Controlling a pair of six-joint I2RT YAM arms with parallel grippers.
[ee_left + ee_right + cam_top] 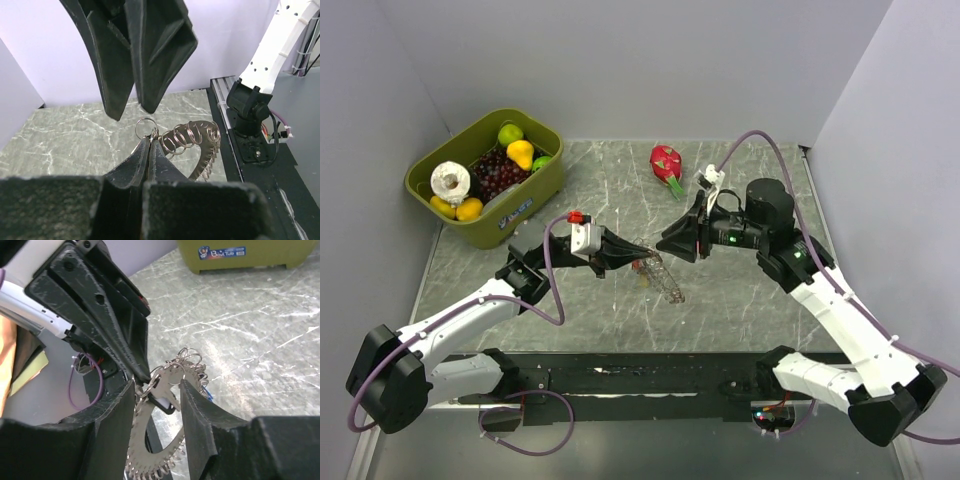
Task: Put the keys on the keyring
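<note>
The keyring (663, 279) hangs above the middle of the table, a flat grey hoop (150, 452) with many small wire rings along its rim (196, 136). My left gripper (620, 254) is shut on its upper edge, fingertips pinched together at a small ring (148, 141). My right gripper (667, 243) faces it from the right, and its fingers (145, 55) hang just above the hoop in the left wrist view. Its jaws (157, 392) stand open on either side of the hoop's top. Between them lies a key (169, 399) with a silver blade and a black-edged head. Other keys are hidden.
An olive bin (525, 203) of fruit stands at the back left. A red dragon fruit (666, 162) lies at the back centre. The black rail with the arm bases (650, 378) runs along the near edge. The right arm's base (248, 112) stands right of the hoop.
</note>
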